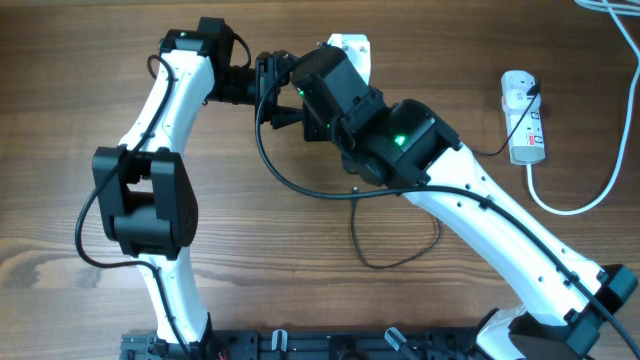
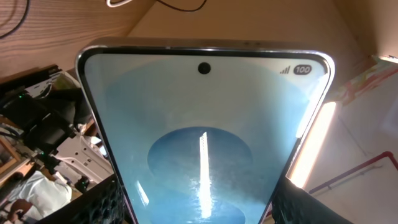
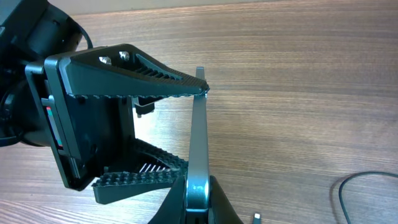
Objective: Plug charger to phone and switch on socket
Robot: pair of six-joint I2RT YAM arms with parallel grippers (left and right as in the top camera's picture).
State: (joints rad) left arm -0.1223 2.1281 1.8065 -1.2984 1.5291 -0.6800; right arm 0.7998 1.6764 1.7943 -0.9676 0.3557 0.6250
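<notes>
Phone (image 2: 205, 143) first: your right claw is pinching it, and your left claw (image 3: 191, 126) is letting go. The left claw's two ribbed fingers (image 3: 137, 78) are opening at the handset's long edges. Your left wrist view is filled by the lit blue screen, with the front-camera hole uppermost, a badge reading 100 in the corner and black ribbed pads at both lower corners. Your right wrist view shows the same phone edge-on, a thin grey blade standing between the upper and lower finger.

Your right claw (image 3: 198, 210) sits right at the phone's near end. Its dark fingertips show along the bottom edge, closed on the phone.

From overhead, the two wrists crowd together above the far middle of the table (image 1: 80, 60) and hide part of the phone. The charger (image 1: 354, 230) loops loose on the wood beside and under your right arm. The socket (image 1: 524, 118) lies well apart at the far right with a black plug in it, and its white cord (image 1: 600, 190) curves away. Only the overhead view shows the socket. The right wrist view catches a thin black cable (image 3: 367, 176) at its right edge.
</notes>
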